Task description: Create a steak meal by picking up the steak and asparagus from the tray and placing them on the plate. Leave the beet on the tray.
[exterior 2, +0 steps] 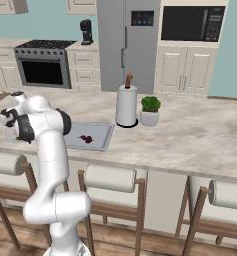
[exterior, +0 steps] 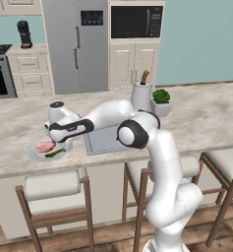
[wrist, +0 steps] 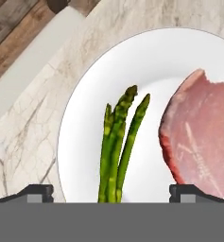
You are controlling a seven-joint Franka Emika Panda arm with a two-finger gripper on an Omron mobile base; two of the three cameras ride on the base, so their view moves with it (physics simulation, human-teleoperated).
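No legible writing

We can read no text, label, brand or number anywhere. The fridge (exterior: pixel 76 44) carries a small dark display panel (exterior: pixel 92 18) on its door with faint bluish marks, too blurred for us to make out; beside the fridge, the microwave (exterior: pixel 136 21) shows a plain dark front with nothing readable on it.

In the hand view the flat pink slab of steak (wrist: pixel 201 134) runs off the right edge; the thin green asparagus (wrist: pixel 117 151) stalks' lower ends are cut off.
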